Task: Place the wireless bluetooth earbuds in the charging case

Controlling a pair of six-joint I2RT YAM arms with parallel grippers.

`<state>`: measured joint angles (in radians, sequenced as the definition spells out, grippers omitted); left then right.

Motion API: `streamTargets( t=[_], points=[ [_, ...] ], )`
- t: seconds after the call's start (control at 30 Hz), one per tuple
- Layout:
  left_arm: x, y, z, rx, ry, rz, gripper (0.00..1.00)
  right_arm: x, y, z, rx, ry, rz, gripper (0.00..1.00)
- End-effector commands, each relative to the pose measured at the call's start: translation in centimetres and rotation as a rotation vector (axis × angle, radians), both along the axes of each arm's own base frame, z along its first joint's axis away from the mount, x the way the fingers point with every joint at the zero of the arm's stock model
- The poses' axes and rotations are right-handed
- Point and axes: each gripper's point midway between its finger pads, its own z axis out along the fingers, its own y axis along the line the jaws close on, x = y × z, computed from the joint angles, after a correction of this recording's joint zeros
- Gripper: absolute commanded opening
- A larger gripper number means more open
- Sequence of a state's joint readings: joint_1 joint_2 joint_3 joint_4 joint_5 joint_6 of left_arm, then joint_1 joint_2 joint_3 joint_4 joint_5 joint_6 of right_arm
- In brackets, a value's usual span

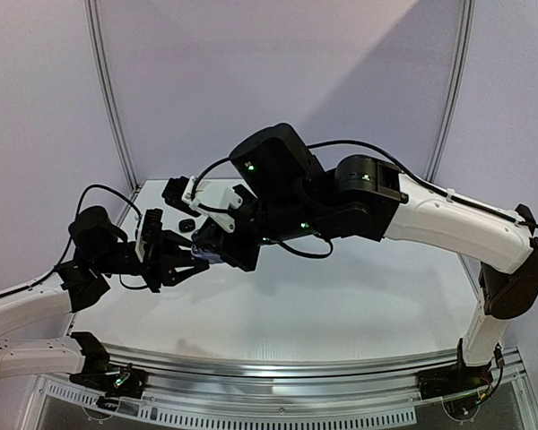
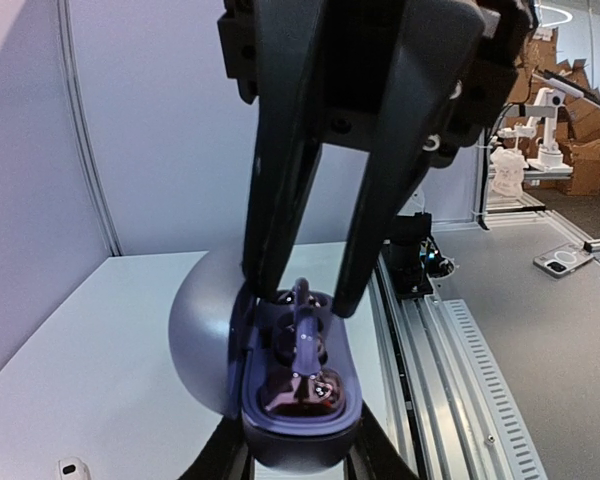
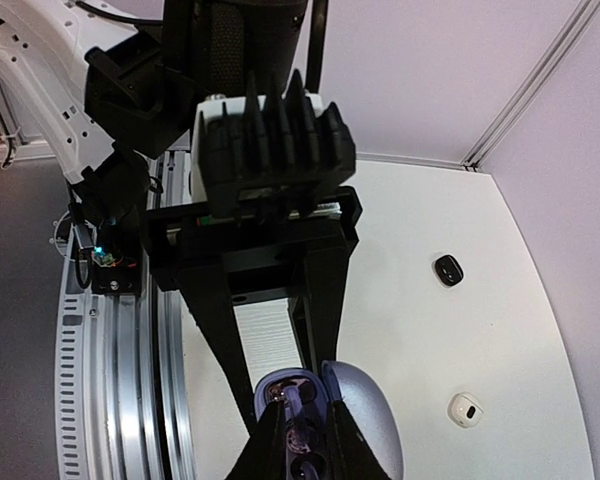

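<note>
Left claw (image 2: 298, 462) clamps the open charging case (image 2: 252, 400), which I see raised above the table's (image 2: 110, 360) left half. Right claw (image 2: 308, 298) pinches a dark earbud (image 2: 302, 325) standing in the case.

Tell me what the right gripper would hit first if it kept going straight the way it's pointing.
The right gripper would meet the open charging case just ahead of its tips; the earbud between them would press into its well first, though depth is unclear.
</note>
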<state>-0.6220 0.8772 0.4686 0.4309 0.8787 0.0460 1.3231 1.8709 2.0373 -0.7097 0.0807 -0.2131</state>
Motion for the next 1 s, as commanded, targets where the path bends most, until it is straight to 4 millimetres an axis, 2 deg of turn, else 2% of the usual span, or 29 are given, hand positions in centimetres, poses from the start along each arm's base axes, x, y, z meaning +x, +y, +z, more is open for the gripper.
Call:
streamTargets(
  t=[0.0, 0.3, 0.6, 0.7, 0.87, 0.97],
  points=[
    [-0.4, -0.3, 0.6, -0.006, -0.021, -0.013, 0.00, 0.5, 0.3, -0.4, -0.024, -0.024, -0.023, 0.13],
    [-0.5, -0.3, 0.7, -0.011, -0.026, -0.015, 0.00, 0.8, 0.6, -2.2, -0.080, -0.031, -0.026, 0.11],
    [0.1, -0.2, 0.9, -0.023, 0.015, 0.016, 0.00, 0.7, 0.2, -2.6, -0.084, -0.031, -0.025, 0.06],
    [0.0, -0.2, 1.5, -0.043, -0.008, 0.018, 0.00, 0.5, 0.4, -3.0, -0.081, -0.036, -0.007, 0.04],
    [-0.2, 0.0, 2.4, -0.070, -0.015, 0.018, 0.00, 0.3, 0.3, -4.9, -0.097, -0.033, 0.009, 0.02],
    [-0.3, 0.2, 2.9, -0.093, -0.025, 0.025, 0.00, 0.2, 0.1, -5.1, -0.071, -0.029, 0.005, 0.02]
  ],
)
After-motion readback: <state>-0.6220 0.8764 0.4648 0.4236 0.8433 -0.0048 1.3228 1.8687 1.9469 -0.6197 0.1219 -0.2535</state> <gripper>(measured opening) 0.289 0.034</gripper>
